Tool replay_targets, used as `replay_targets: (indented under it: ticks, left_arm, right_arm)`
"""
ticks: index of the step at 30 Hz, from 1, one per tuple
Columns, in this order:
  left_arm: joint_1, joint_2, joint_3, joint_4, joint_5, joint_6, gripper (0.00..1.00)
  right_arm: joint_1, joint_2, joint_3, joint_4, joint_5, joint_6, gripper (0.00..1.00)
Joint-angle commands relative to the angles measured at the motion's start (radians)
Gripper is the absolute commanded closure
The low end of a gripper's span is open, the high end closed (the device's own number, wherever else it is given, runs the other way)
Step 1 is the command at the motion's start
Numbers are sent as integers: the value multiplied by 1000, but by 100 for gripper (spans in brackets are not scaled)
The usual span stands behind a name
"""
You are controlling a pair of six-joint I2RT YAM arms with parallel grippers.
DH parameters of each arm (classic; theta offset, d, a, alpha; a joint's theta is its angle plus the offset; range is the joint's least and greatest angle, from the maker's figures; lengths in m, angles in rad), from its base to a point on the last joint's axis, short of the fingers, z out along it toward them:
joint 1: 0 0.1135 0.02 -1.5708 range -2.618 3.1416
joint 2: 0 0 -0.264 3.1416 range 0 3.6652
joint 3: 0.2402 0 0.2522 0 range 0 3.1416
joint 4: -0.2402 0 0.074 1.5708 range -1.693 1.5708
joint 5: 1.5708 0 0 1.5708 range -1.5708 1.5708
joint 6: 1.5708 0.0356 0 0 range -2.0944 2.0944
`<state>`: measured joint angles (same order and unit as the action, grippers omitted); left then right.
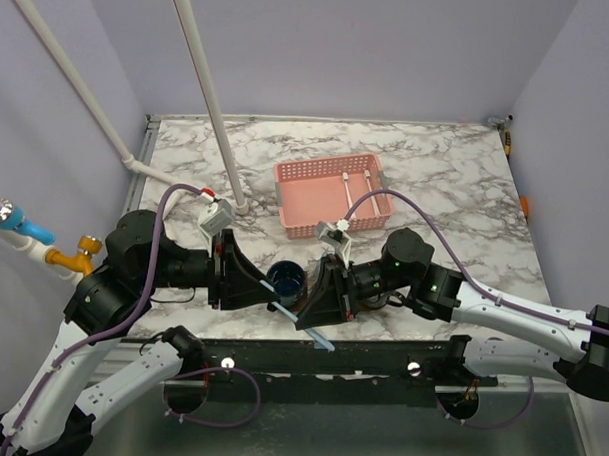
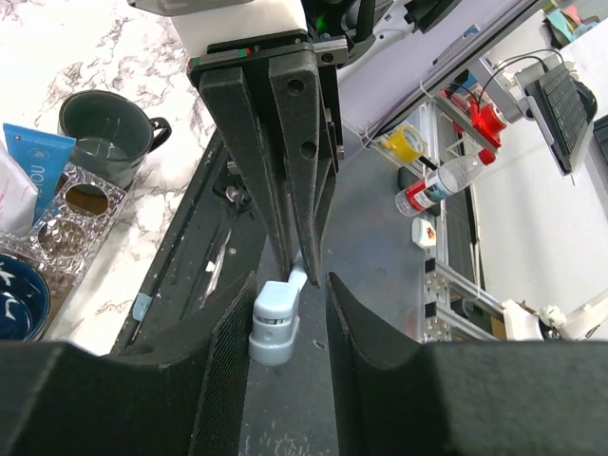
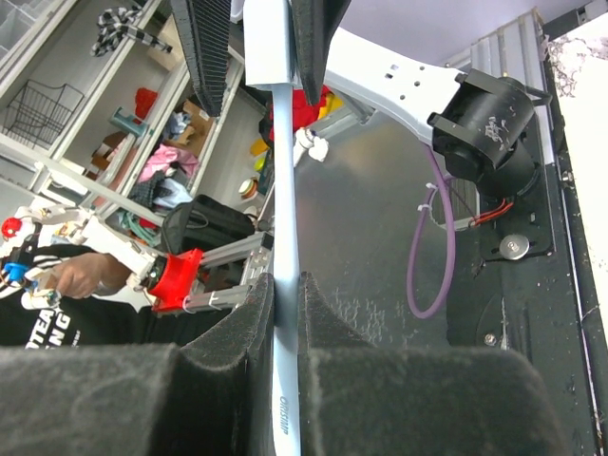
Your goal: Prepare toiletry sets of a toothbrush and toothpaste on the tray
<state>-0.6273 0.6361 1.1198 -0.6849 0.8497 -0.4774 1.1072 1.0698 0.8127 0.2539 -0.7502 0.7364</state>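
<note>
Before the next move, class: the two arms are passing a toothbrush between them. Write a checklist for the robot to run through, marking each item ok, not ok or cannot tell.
1. Right gripper clamped on the toothbrush: ok.
2. Toothbrush's white end sits between the left gripper fingers: ok.
3. Left gripper closed on it before the right lets go: not ok, a gap shows on one side.
4. Free spot on the tray: cannot tell, the arms hide most of it.
5. Toothpaste tube at hand for pairing: ok.
6. Spare toothbrushes in the pink basket: ok, two show.
</note>
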Motion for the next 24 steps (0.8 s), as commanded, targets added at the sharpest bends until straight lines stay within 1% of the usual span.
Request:
replay_targets:
  ticks: [1, 20, 21, 24]
  left_arm:
    - [6, -3, 8, -10, 42, 23, 65]
    - [6, 14, 8, -19, 36, 36, 62]
    - [6, 16, 8, -18, 37, 36, 63]
    - [6, 17, 7, -18, 43, 39, 70]
  right_arm:
    - [9, -8, 15, 28, -14, 12, 99]
    - [23, -22, 9, 25, -12, 2, 99]
    - [23, -21, 8, 24, -11, 1, 99]
    - [22, -24, 7, 22, -7, -2, 99]
